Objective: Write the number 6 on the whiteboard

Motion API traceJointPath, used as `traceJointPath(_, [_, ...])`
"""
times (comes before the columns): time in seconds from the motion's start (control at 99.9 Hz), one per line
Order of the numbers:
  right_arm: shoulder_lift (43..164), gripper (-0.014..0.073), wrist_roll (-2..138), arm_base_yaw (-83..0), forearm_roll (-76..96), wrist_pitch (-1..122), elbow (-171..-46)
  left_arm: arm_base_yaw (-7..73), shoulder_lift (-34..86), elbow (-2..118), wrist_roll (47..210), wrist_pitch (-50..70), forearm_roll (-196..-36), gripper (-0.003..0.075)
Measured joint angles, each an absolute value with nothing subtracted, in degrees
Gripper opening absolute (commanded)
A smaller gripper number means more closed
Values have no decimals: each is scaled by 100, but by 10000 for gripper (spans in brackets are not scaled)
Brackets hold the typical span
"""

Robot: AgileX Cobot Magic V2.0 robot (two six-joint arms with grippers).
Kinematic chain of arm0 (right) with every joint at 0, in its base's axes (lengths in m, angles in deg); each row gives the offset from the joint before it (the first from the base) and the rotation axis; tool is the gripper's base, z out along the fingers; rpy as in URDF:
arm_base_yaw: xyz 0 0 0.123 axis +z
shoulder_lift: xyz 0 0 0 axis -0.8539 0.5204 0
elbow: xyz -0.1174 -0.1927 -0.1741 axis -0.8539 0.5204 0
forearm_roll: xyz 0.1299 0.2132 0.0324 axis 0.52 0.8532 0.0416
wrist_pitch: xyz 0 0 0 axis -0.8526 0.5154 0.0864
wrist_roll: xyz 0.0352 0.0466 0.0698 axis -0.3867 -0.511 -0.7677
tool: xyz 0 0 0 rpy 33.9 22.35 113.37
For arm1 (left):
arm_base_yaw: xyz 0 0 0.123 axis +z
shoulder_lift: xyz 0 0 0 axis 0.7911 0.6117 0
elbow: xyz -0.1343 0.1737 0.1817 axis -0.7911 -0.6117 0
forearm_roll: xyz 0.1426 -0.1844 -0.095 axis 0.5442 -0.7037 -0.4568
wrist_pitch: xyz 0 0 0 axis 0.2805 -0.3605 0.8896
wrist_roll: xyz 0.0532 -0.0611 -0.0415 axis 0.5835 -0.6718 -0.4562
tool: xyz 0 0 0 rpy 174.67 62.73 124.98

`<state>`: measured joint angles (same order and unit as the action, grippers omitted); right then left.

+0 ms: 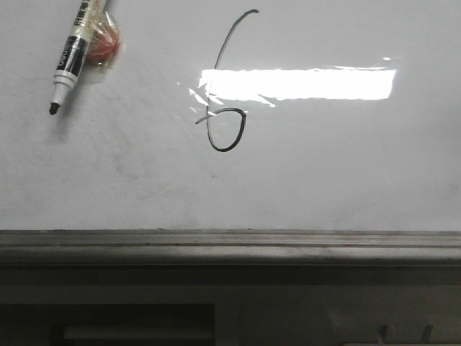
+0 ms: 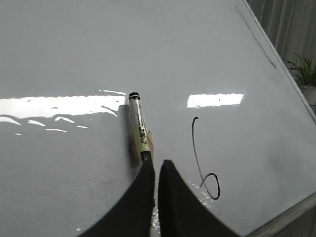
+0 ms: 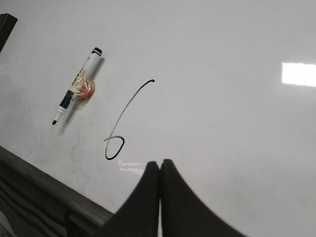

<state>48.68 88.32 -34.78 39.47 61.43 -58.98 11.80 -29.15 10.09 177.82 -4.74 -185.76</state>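
Step in hand: by my reading the writing is done. The number 6 [image 1: 225,108], a thin black hand-drawn line with a long curved stem, a small oval loop at the bottom and a short side tick, stands complete on the whiteboard [image 1: 346,173], the large glossy white board with faint grey smudges.

Where the 6 sits: about mid-board in the front view, its stem crossing the left end of the bright rectangular glare [image 1: 302,83], well above the grey ledge [image 1: 230,245] along the board's bottom edge.

My left gripper [image 2: 157,170]: its black fingers [image 2: 144,197] lie pressed together with only a hairline between them, and nothing is in them.

My right gripper [image 3: 160,170]: likewise closed tight on itself and holding nothing; it hangs well back from the 6.

Marker: the white marker pen with a black tip [image 1: 70,61] lies against the board, uncapped, tip pointing down and left, a clear wrap with a red patch [image 1: 104,43] round its barrel. It is well apart from the 6, and close ahead of my left fingertips in the left wrist view.

Next move: I judge little remains but to draw both arms back without brushing the line.

In the way: nothing stands between my grippers and open space; the one risk is smearing the ink with a finger.
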Motion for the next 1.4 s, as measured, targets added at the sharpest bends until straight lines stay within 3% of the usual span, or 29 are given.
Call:
traceJointPath(1.041, [4868, -65, 8832, -3478, 3969, 6121, -5898, 1180, -2915, 1009, 17786, -528, -18513, -20])
traceJointPath(1.161, [4868, -65, 8832, -3478, 3969, 6121, -5898, 1180, -2915, 960, 17088, -565, -17399, -20])
traceJointPath(1.401, [4868, -65, 8832, -3478, 3969, 6121, -5898, 1305, -2915, 760, 12954, -664, -12637, -20])
